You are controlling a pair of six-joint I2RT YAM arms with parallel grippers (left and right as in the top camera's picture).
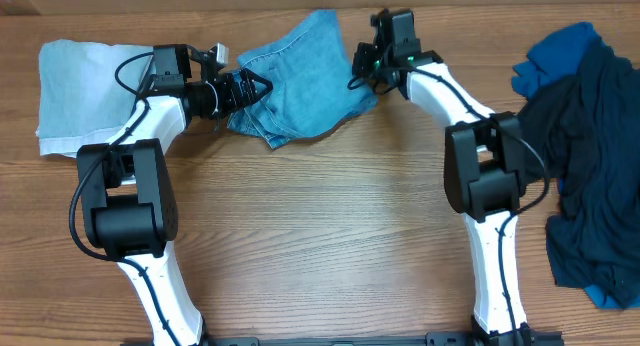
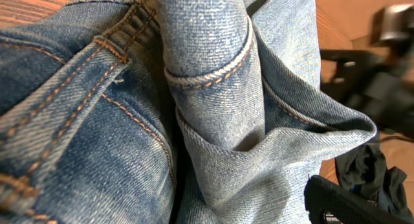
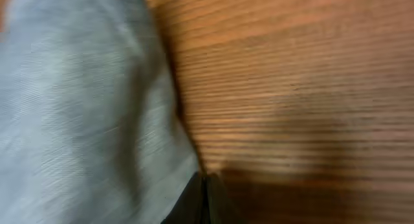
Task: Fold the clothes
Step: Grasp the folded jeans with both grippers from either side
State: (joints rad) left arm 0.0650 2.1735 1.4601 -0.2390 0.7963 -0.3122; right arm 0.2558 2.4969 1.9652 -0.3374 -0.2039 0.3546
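The light-blue jeans (image 1: 300,71) lie bunched at the back middle of the table. My left gripper (image 1: 255,88) is at their left edge. In the left wrist view the jeans (image 2: 129,107) fill the frame, with orange stitching and a folded waistband. One black finger (image 2: 352,201) shows far to the lower right and the other is hidden under denim, so the jaws look open. My right gripper (image 1: 364,62) is at the jeans' right edge. In the right wrist view its fingers (image 3: 204,199) are pressed together at the edge of the pale cloth (image 3: 84,107), just above the wood.
A paler denim piece (image 1: 85,86) lies flat at the back left. A pile of black, navy and royal-blue garments (image 1: 590,156) covers the right side, reaching the table's right edge. Bare wood spans the front middle between the two arm bases.
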